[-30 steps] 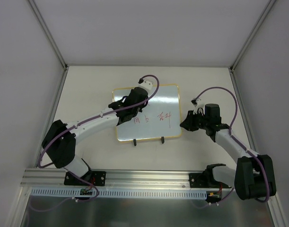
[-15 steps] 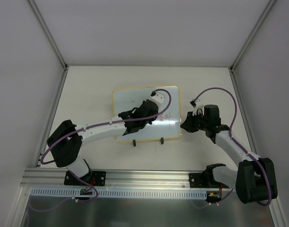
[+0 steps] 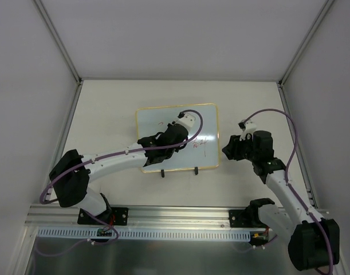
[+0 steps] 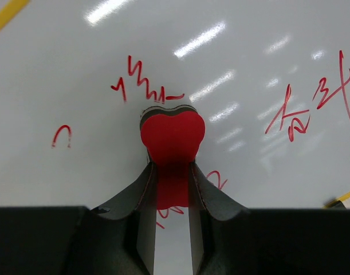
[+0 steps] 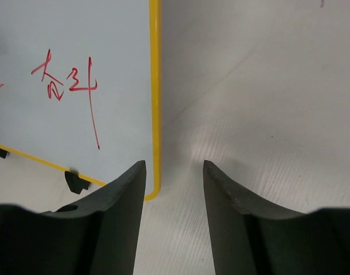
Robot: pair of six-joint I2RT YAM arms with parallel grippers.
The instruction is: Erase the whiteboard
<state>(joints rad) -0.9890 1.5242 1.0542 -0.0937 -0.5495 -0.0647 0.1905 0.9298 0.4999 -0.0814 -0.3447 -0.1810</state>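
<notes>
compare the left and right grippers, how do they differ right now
The left gripper is shut on a red heart-shaped eraser; the right gripper is open and holds nothing. The left gripper is over the whiteboard, among the red writing; the right gripper is at the whiteboard's right edge, its gap over the table. Both have dark fingers.

L pincer [image 3: 170,138] over whiteboard [image 3: 204,117] ctr | R pincer [image 3: 227,150] beside R edge | red marks [image 3: 200,142] on brd
</notes>
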